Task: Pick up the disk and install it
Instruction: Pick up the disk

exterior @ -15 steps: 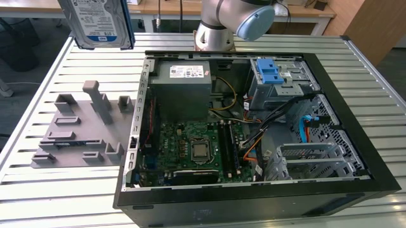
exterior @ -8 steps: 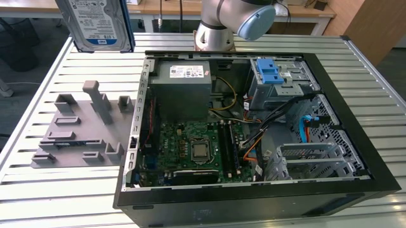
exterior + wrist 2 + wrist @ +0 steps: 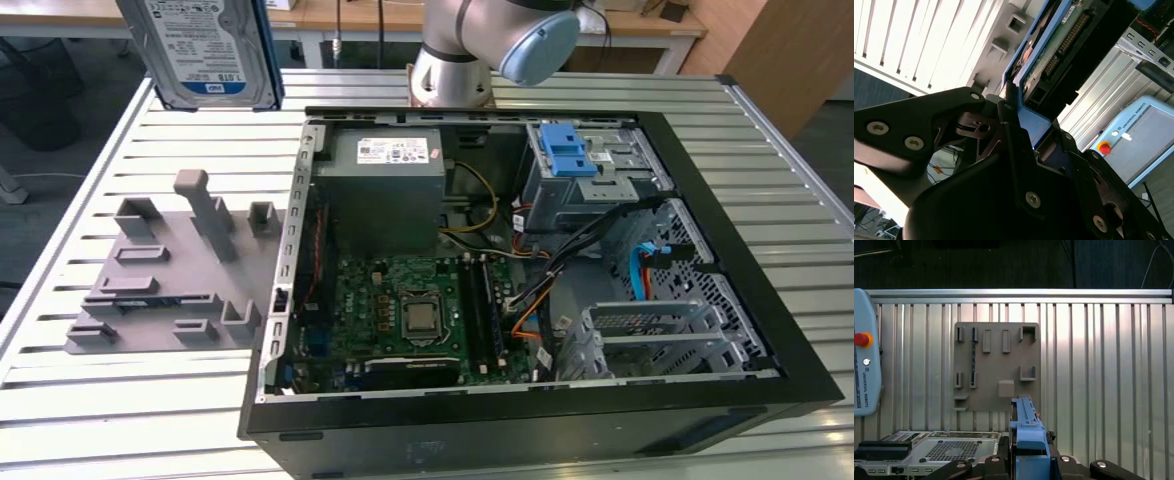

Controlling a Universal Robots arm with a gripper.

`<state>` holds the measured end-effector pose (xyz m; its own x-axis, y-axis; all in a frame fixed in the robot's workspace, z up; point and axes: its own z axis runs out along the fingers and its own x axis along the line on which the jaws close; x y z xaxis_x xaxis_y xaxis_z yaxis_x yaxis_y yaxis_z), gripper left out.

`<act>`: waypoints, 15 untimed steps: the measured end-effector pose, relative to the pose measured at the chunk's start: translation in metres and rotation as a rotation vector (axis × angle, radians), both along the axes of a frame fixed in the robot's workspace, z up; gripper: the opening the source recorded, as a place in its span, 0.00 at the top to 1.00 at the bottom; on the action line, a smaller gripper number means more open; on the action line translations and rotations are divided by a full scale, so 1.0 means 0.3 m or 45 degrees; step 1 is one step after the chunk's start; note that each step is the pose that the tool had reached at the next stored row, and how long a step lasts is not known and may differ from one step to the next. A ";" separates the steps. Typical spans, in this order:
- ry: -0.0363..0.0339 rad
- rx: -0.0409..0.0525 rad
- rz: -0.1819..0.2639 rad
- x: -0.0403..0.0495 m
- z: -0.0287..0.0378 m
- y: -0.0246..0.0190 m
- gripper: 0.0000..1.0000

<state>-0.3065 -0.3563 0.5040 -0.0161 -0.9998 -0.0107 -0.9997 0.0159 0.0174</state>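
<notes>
A slatted metal table [image 3: 134,410] carries a grey holder plate [image 3: 167,300] at the exterior view's left; an open computer case [image 3: 534,425] lies just beside it, right; the arm's base [image 3: 449,85] stands at the far edge.

Stands upright at the back as a grey arm [image 3: 451,55] with a round blue cap on one joint. Holds the black gripper [image 3: 1029,451] pointing down. Squeezes both fingers [image 3: 1008,131] tight on the blue edge of the disk [image 3: 200,50].
</notes>
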 end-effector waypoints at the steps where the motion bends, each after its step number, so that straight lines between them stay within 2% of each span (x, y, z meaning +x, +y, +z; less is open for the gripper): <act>1: 0.0000 0.000 0.000 0.000 0.000 -0.001 0.64; 8: 0.0000 0.000 0.000 0.001 0.000 -0.002 0.64; 15: 0.0000 0.000 0.000 0.006 0.000 -0.014 0.64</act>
<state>-0.3046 -0.3605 0.5038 -0.0162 -0.9998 -0.0107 -0.9997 0.0160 0.0174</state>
